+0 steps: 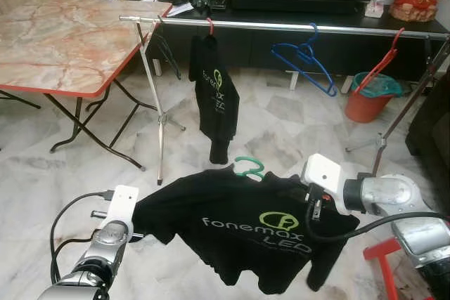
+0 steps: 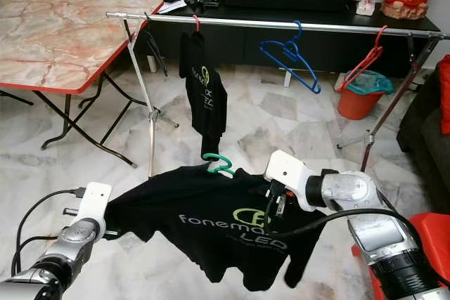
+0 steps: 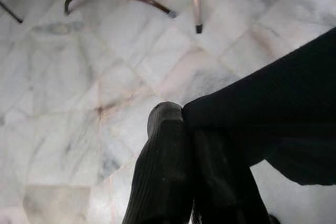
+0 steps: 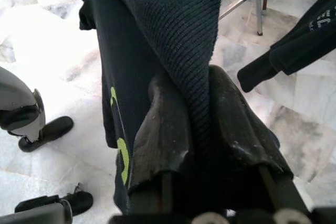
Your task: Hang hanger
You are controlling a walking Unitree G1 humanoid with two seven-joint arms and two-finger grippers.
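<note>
While the shirt is stretched between both arms, status: black T-shirt with green-and-grey "fonemax LED" print (image 1: 253, 233) on a green plastic hanger (image 1: 249, 167), held low over the marble floor, well short of the rail
Left gripper (image 3: 181, 129): fingers pinched together on the shirt's sleeve edge
Right gripper (image 4: 202, 103): fingers clamped on the ribbed shoulder fabric just beside the hanger hook
Done: shirt looks threaded on the hanger, green hook pokes out of the collar; lifted off the floor
Left: raise it, hook it over the long silver clothes rail (image 1: 281, 26), let go; judged roughly halfway
Rail space: open gap between the hung shirt and the blue hanger, looks the likely spot
Shirts: 2 black ones, one held, one hung (image 1: 214, 93) on a red hanger
Hangers seen: 5 as far as I can tell; green one held, red under the hung shirt, dark empty one (image 1: 163, 43) at the rail's left end, blue empty (image 1: 306, 64), red empty (image 1: 380, 64)
Rail stands: 2 tripod legs
Other: marble-pattern folding table with red edge (image 1: 63, 33), orange bucket (image 1: 369, 100)
</note>
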